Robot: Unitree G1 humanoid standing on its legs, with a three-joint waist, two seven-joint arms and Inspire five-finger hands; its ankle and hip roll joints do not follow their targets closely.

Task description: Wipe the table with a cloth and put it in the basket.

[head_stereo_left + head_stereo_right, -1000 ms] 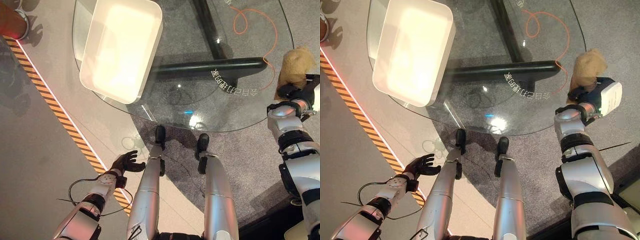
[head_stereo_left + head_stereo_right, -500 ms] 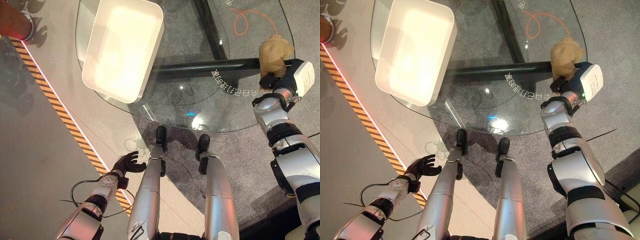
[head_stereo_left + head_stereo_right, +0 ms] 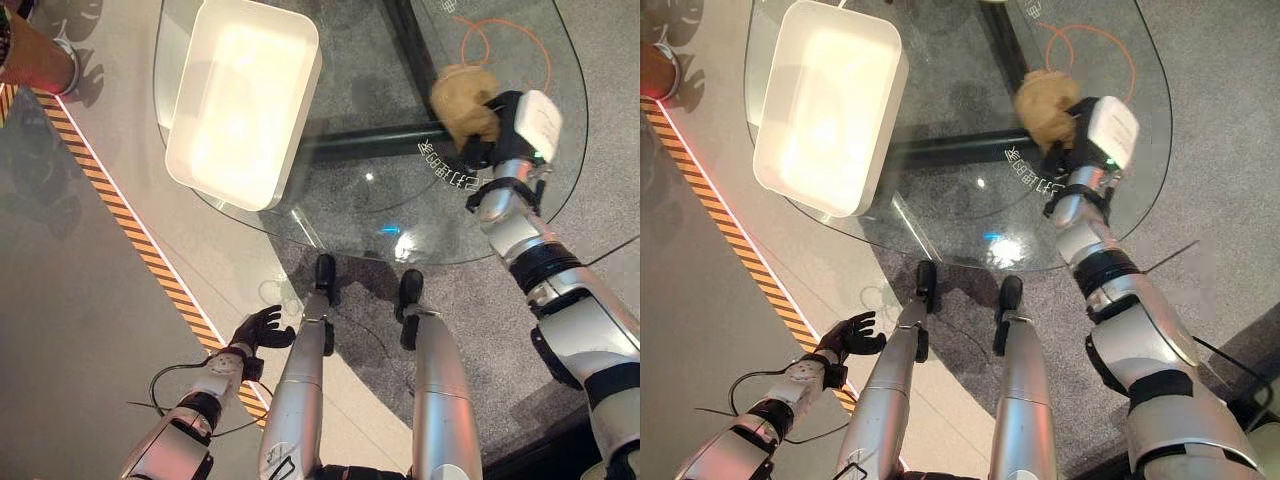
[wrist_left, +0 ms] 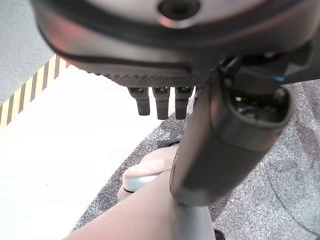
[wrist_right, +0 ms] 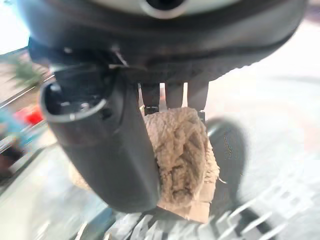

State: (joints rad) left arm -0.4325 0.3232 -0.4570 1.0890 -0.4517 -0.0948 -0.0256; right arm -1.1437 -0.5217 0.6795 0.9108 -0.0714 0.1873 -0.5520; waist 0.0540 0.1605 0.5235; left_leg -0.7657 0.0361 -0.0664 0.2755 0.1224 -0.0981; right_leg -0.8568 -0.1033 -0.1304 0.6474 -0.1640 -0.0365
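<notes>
Tan cloth (image 3: 462, 104) in right robot hand (image 3: 490, 135), mid glass table (image 3: 560, 150)

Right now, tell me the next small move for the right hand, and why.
Probably keep sweeping the cloth left across the glass table toward the white basket. The right hand grips the cloth over the table's right part, with bare glass between it and the basket.

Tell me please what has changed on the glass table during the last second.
The right hand, shut on the tan cloth, swept leftward from the table's right edge to over the glass table, toward the white basket. The basket stayed in place; the left hand still hangs low, open.
</notes>
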